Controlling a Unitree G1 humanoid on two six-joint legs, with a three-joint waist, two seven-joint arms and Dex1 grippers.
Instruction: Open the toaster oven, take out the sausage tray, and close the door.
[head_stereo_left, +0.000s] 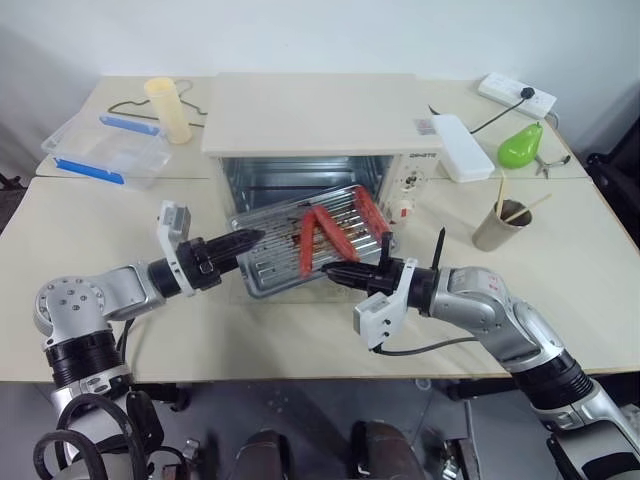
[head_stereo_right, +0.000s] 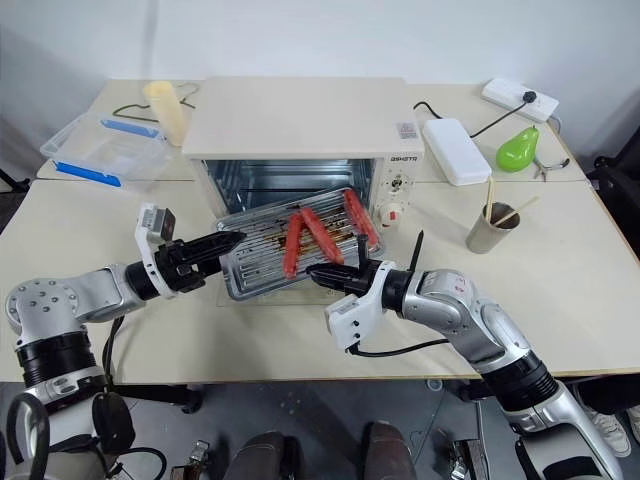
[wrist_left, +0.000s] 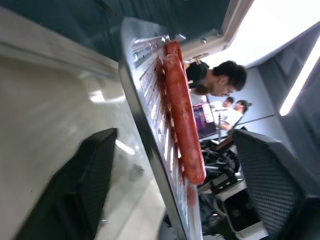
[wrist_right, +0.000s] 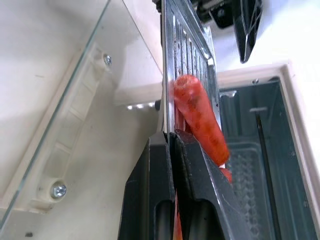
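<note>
The shiny metal sausage tray (head_stereo_left: 305, 243) with three red sausages sits tilted in front of the cream-white toaster oven (head_stereo_left: 320, 135), above its dropped glass door (wrist_right: 75, 125). The right hand (head_stereo_left: 340, 273) is clamped on the tray's near edge. The left hand (head_stereo_left: 245, 240) is spread around the tray's left edge, not gripping. Clear plastic box with blue clips (head_stereo_left: 105, 150) at 10 o'clock, metal cup with sticks (head_stereo_left: 500, 225) at 3, green pear-shaped thing (head_stereo_left: 520, 146) at 2. Beige surface (head_stereo_left: 200, 340), white wall.

The shallow, ridged, shiny metal sausage tray (head_stereo_left: 290, 250) gleams; the cream toaster oven's clear glass door (wrist_right: 65, 105) looks smooth; the beige bench (head_stereo_left: 120, 220) is matt.
</note>
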